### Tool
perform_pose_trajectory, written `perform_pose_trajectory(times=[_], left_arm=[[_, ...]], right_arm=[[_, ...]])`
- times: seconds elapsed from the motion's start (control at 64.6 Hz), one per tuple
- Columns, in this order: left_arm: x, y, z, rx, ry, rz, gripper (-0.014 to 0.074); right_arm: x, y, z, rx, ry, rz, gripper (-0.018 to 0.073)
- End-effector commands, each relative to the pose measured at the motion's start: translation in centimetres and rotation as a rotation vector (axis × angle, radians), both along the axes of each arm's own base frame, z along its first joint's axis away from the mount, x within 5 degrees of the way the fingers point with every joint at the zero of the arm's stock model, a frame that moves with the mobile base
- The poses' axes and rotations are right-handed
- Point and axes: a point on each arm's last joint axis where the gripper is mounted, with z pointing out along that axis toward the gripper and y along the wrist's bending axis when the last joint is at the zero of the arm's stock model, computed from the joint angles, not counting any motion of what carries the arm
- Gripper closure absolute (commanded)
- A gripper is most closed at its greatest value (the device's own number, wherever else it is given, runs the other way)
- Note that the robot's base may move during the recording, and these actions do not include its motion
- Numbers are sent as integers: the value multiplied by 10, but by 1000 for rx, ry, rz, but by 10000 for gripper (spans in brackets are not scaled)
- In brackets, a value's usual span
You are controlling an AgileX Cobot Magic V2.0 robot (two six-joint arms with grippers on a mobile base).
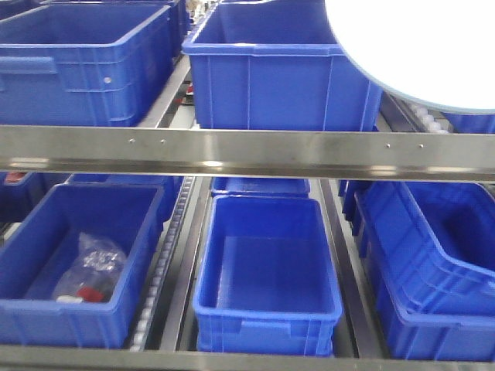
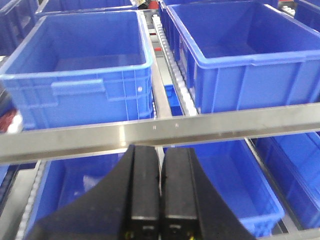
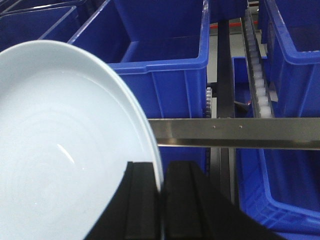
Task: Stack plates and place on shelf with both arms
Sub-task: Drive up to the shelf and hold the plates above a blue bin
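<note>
A pale bluish-white plate (image 3: 60, 150) fills the left half of the right wrist view. My right gripper (image 3: 161, 172) is shut on its rim, one finger over the plate's face and one behind it. The same plate (image 1: 421, 46) shows at the top right of the front view, held in the air above a blue bin on the upper shelf level. Only one plate shows; I cannot tell whether a second lies against it. My left gripper (image 2: 161, 150) is shut and empty, just in front of the steel shelf rail (image 2: 165, 131). Neither gripper shows in the front view.
The shelf holds several large blue bins on two levels, such as an upper one (image 1: 271, 69) and a lower middle one (image 1: 267, 270). A steel rail (image 1: 247, 151) crosses the front. The lower left bin holds a clear bag (image 1: 89, 270). White roller tracks (image 3: 257, 80) run between bins.
</note>
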Motion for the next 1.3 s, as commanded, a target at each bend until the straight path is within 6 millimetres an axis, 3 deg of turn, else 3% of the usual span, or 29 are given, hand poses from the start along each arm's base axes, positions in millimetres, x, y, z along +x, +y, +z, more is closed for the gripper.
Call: perform_pose_trajectory(times=[0.0, 1.285], left_arm=[[1, 1, 18, -30, -114, 9, 513], [1, 1, 18, -30, -114, 9, 513]], right_arm=[[0, -3, 21, 10, -139, -30, 510], [0, -3, 21, 10, -139, -30, 510]])
